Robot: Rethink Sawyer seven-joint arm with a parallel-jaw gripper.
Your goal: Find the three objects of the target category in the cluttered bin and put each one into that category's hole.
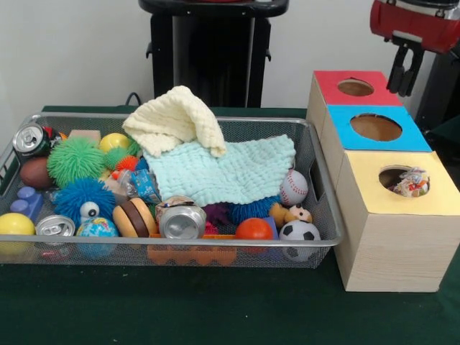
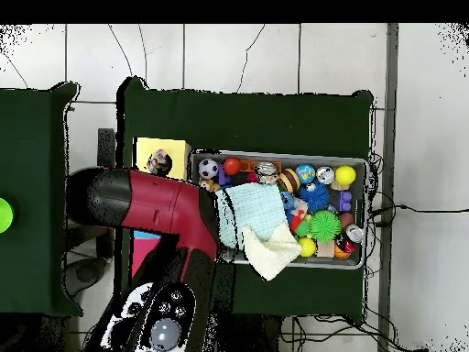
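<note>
The silver wire-mesh bin fills the table's left and middle and is full of toys; it also shows in the overhead view. A wrinkly confetti-patterned wad sits in the yellow-surround hole of the largest wooden box, its top showing; the overhead view shows it too. A small multicoloured piece lies in the bin left of the mint cloth. My gripper hangs closed and empty at the top right, to the right of the red-topped box. The arm hides it in the overhead view.
A pale yellow cloth and a mint cloth cover the bin's middle. Around them lie silver cans, a fuzzy blue ball with googly eyes, a green spiky ball, a baseball and a soccer ball. Red-surround and blue-surround holes stand behind the yellow one.
</note>
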